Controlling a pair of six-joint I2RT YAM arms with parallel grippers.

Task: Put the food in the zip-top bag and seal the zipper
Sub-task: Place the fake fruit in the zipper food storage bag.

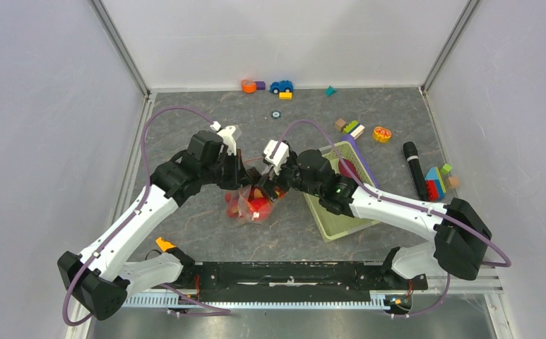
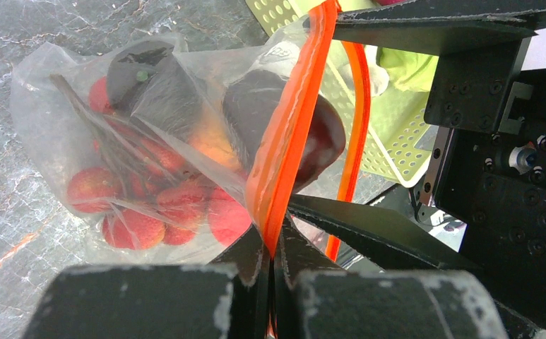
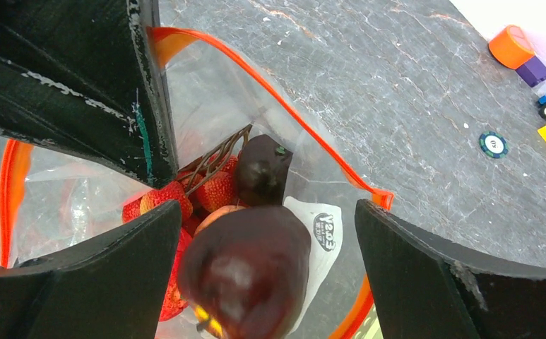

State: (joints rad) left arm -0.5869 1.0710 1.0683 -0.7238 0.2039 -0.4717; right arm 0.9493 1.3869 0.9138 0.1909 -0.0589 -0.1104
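My left tool (image 2: 270, 258) is pressed together on the red-orange zipper (image 2: 291, 127), holding up one lip of the zip-top bag (image 1: 252, 205). The bag sits on the counter (image 1: 206, 219) between my two arms, just beside the green basket (image 1: 330, 219). My right tool (image 3: 270, 268) hangs spread wide over the open mouth, a dark plum (image 3: 248, 275) between its fingers. Inside the bag lie a second plum (image 3: 263, 169), a peach (image 2: 210, 145) and a heap of red fruits (image 2: 135, 226).
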